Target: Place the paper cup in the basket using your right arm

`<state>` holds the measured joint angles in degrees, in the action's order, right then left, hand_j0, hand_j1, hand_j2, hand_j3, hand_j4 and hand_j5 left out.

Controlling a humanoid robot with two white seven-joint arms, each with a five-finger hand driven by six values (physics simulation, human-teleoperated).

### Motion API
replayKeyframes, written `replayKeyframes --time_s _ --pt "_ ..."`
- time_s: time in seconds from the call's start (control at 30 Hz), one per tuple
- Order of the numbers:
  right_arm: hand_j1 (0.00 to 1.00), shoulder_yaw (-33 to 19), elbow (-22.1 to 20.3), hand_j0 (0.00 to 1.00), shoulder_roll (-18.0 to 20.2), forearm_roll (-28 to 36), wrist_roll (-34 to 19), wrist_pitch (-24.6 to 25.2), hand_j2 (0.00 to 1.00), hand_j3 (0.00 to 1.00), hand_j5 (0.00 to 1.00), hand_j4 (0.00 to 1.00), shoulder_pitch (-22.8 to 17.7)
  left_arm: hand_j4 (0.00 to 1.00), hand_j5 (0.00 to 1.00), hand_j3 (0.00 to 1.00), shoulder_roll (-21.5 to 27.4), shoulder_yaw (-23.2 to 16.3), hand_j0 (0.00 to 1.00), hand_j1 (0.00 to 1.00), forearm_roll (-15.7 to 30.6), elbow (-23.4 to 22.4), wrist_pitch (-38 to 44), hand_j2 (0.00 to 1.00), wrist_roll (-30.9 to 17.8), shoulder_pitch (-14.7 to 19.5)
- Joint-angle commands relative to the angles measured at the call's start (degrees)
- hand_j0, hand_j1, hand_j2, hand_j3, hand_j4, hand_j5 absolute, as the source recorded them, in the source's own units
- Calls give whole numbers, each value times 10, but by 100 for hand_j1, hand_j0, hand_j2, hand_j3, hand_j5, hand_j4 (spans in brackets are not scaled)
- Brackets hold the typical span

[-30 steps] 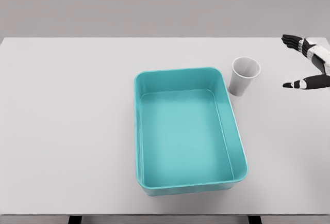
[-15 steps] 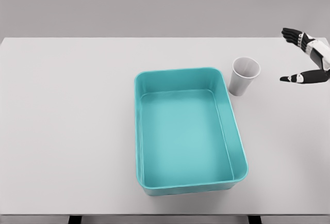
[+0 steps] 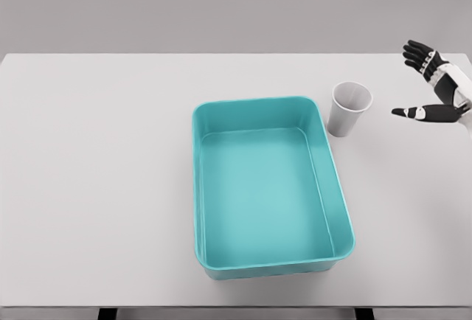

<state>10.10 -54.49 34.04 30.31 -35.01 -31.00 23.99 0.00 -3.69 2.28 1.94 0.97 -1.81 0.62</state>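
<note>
1. While no brand, label or writing can be read anywhere, the plain white paper cup point(image 3: 349, 109) stands upright with its open mouth up, right of centre in the upper half of the frame.
2. Just left of the cup, and seemingly not touching it, sits the teal rectangular plastic basket point(image 3: 341, 200), a shallow tub with rounded corners that fills the centre of the frame and reaches down toward the lower edge; nothing lies inside it.
3. Both cup and basket rest on the flat pale grey table point(image 3: 96, 172), which spans the whole width, with a grey wall behind it along the top of the frame.
4. Between the cup and the hand only bare tabletop shows, so nothing stands in the way on that side.
5. At the right edge, level with the cup, the right hand point(image 3: 435, 90) with its black fingers and white wrist reaches in, its palm turned toward the cup.
6. Its fingers point(image 3: 417, 53) are spread upward and the thumb point(image 3: 413, 112) points left toward the cup, well apart from them, holding nothing; hand and cup are near but not touching.
</note>
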Motion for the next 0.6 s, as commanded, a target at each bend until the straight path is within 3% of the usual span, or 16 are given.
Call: replayKeyframes --time_s 0.0,0.23,0.57 --pt "100 1 2 100 -9 29 0 5 100 100 100 100 0 100 100 100 0 0 100 100 0 0 0 100 0 0" --pt "100 41 21 100 -7 28 0 47 100 100 100 100 2 100 100 100 0 0 100 100 0 0 0 100 0 0" --pt "100 79 51 100 -25 28 0 48 100 100 100 100 28 100 100 100 0 0 100 100 0 0 0 100 0 0"
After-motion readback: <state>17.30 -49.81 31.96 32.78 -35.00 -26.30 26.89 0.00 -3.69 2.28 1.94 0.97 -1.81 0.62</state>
